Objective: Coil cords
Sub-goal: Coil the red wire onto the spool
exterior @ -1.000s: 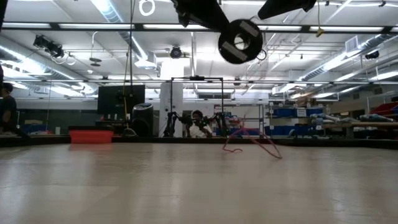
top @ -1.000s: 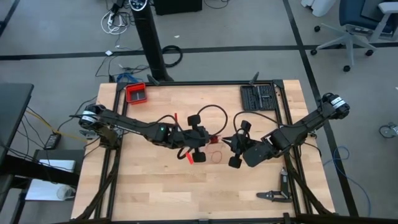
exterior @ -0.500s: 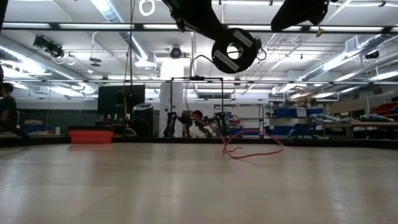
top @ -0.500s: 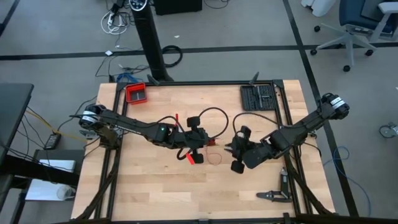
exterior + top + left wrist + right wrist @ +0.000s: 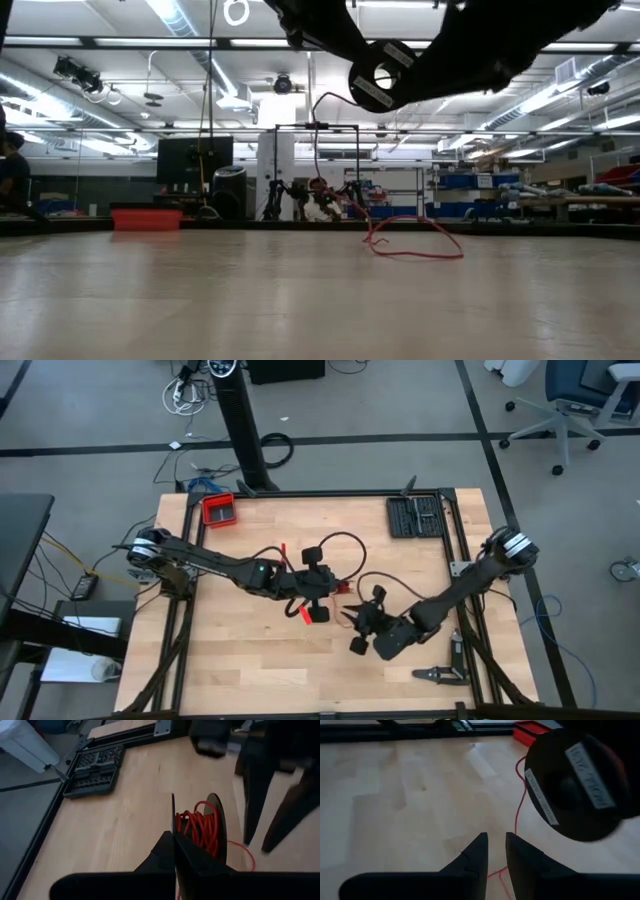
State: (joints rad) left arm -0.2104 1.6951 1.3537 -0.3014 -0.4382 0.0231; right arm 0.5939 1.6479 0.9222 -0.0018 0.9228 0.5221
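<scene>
Cord (image 5: 200, 827), thin red, wound on black spool (image 5: 215, 822) pinched by left gripper (image 5: 173, 837) above table (image 5: 240, 660) centre; loose loop on wood. Right gripper (image 5: 496, 851) above it, fingers slightly apart, empty.

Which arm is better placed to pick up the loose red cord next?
Right. The right gripper is empty, slightly open, well above the loose red cord; the left gripper is shut on the spool.
</scene>
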